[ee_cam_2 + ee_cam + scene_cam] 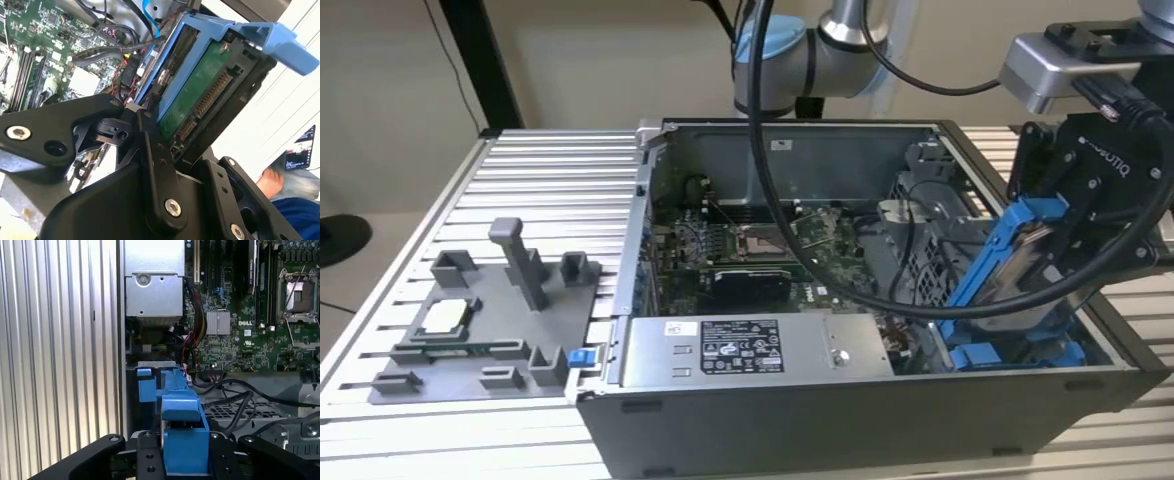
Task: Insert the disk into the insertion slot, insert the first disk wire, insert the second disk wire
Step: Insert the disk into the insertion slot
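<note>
We see the gripper (1061,250) at the exterior view's right, over the near right corner of the open computer case (854,410), its jaws closed on the disk (1003,255). The disk is clamped between the fingers (152,145) and steeply tilted. Its upper end rises beside the gripper's black body, and its lower end points down into the case, toward the exterior view's left. In the second wrist view the disk (200,85) turns its green circuit board and connector row to the camera, with the blue carrier frame along its edge and a black finger on each side. In the first wrist view the gripper (186,462) has the disk (182,440) squarely between its two fingers.

The insertion slot (1021,355) lies directly below the held disk, with its blue rails just under the disk's lower end. We cannot tell whether the two touch. The disk does not lie flat in the slot. To the exterior view's left of the slot is the grey power-supply box (734,345), and farther in is the motherboard (761,250). The grey fixture tray (454,385) sits well apart on the table (560,170), at the exterior view's left.
</note>
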### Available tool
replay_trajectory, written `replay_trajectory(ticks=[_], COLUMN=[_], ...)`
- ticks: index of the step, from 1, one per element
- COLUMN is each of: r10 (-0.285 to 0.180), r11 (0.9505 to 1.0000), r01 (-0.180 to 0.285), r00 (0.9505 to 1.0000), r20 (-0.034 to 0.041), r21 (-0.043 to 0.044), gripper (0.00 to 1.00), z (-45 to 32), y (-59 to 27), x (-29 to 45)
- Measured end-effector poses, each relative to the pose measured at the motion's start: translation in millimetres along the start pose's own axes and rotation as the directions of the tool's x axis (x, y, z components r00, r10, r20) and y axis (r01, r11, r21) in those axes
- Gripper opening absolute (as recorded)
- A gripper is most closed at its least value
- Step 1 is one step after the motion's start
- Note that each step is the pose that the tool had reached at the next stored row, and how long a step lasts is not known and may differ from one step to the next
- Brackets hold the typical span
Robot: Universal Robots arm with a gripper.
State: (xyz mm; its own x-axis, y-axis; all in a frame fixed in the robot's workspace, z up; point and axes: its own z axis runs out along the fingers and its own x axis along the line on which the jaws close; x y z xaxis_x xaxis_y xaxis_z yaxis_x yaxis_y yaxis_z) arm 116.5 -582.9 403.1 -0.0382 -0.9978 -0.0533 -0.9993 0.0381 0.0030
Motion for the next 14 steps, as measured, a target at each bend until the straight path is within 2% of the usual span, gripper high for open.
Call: replay_trajectory(ticks=[3,5,8,11,14], r10=[0.0,0.0,0.0,0.0,0.002], r11=[1.0,1.0,1.0,1.0,0.9997], r01=[0.0,0.0,0.0,0.001,-0.001], r00=[1.0,1.0,0.9997,0.9992,0.999], r20=[0.0023,0.0089,0.0254,0.039,0.0439], r21=[0.0,0.0,-0.0027,-0.0099,-0.0245], gripper=[0.0,0.0,0.0,0.0,0.0], z=[3.8,3.5,2.8,2.8,1.4], y=[0.0,0.0,-0.2,-1.1,-1.2], x=[0.3,0.3,0.5,0.4,0.7])
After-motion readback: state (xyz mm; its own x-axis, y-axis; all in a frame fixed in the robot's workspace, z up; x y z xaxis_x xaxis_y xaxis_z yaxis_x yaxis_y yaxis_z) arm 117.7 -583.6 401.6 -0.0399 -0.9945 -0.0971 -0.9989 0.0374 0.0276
